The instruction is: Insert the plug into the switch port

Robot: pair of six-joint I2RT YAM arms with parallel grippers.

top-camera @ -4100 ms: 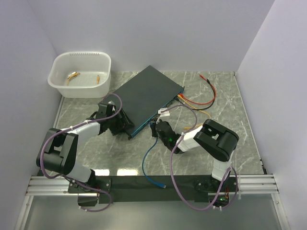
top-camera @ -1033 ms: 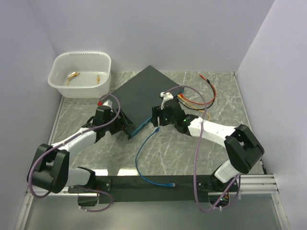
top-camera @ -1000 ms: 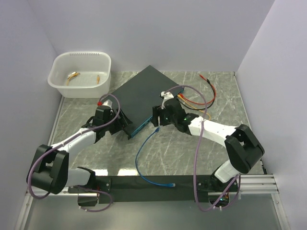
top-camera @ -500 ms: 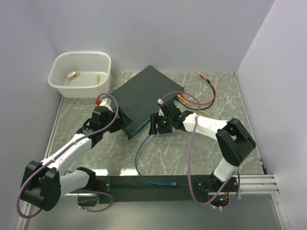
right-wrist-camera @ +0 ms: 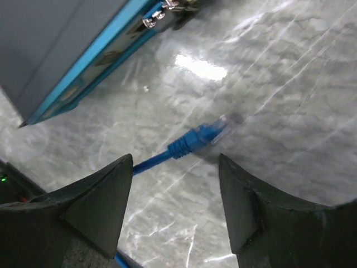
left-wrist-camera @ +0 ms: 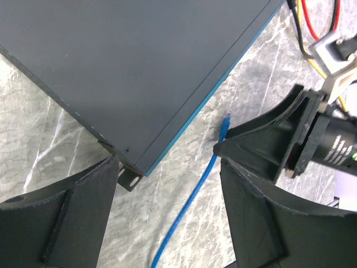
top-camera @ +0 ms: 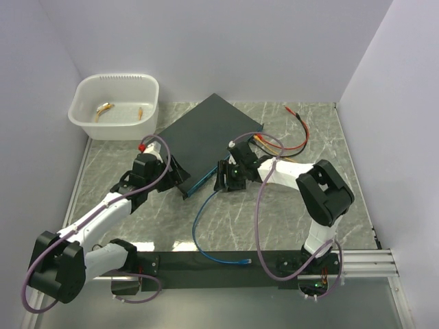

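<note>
The partly open, empty right gripper (right-wrist-camera: 174, 162) straddles the blue cable plug (right-wrist-camera: 209, 133) lying on the grey marble table (right-wrist-camera: 290, 84), its length nearly parallel to the nearby teal-blue socket face (right-wrist-camera: 89, 75) of the flat black box (right-wrist-camera: 44, 33).

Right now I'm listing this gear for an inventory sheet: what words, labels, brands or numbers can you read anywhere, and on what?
No text here can be read.
White print on the right arm's black cylindrical housing: too blurred to read.
Dark marks on the teal-blue front face of the flat black box: too small and blurred to read.
Nothing else shows lettering.
</note>
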